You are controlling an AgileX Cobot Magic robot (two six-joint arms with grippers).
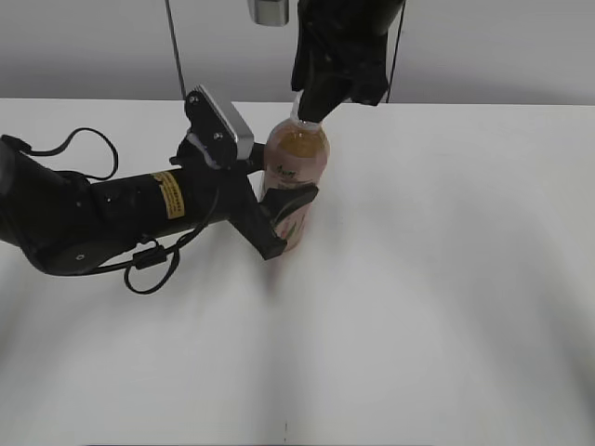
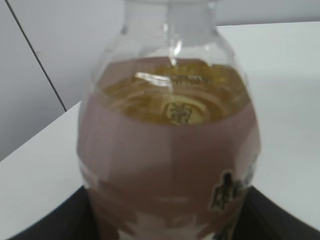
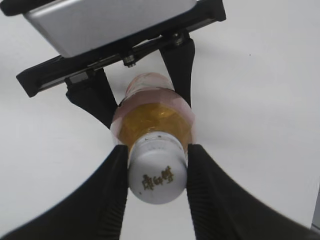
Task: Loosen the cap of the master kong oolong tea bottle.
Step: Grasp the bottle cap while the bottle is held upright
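We find the master kong oolong tea bottle (image 1: 296,181) upright on the white table (image 1: 446,279), its body clamped between the jaws of the left gripper (image 1: 279,218). The right gripper (image 3: 157,170) has a finger on each side of the cap (image 3: 157,177), pressed against its sides (dark lettering on top visible). Tea fills the bottle to its shoulder.

Looking like a robot lab or test bench: bare white table (image 1: 446,307) running up to a plain grey wall (image 1: 502,46), black cables (image 1: 139,265) looping from the left arm above the tabletop, a thin dark cord (image 1: 174,46) hanging against the wall, nothing domestic or decorative showing anywhere.
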